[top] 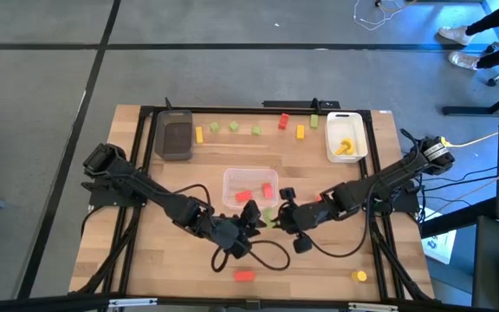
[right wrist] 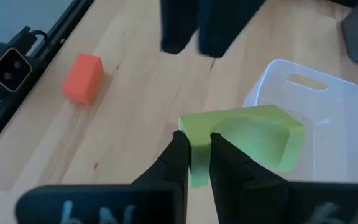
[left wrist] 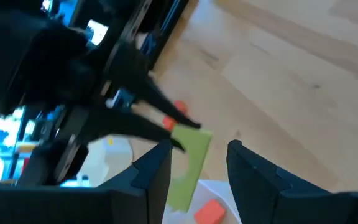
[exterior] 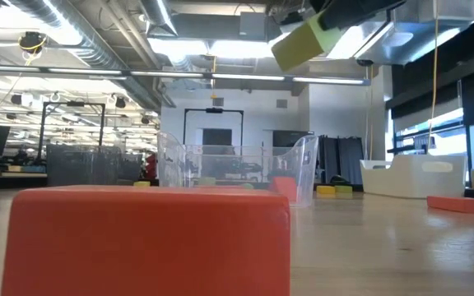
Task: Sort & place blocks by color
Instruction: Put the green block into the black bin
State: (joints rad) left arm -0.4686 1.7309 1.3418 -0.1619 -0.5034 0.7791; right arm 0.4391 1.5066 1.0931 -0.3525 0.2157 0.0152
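Observation:
A light green block (right wrist: 247,137) hangs in the air just off the near right corner of the clear tray (top: 232,180), with my right gripper (right wrist: 197,142) shut on it. In the low view the same green block (exterior: 304,43) shows high above the table. My left gripper (left wrist: 197,149) faces it from the table's left, open, its fingers still short of the block's other end. Red blocks (top: 243,196) lie in the clear tray. More red, yellow and green blocks (top: 256,131) lie in a row near the far edge. My right gripper pinches one end of the green block (right wrist: 194,132) between its two fingers. The fingers (right wrist: 178,158) come slanting down from the table's right side. The block is lifted clear of the table and sticks out past the fingertips.
A dark grey tray (top: 174,139) stands far left and a white tray (top: 336,149) with a yellow block far right. A red block (top: 244,276) and a yellow block (top: 360,276) lie near the front edge. A cable (top: 271,256) loops in the air at my left gripper.

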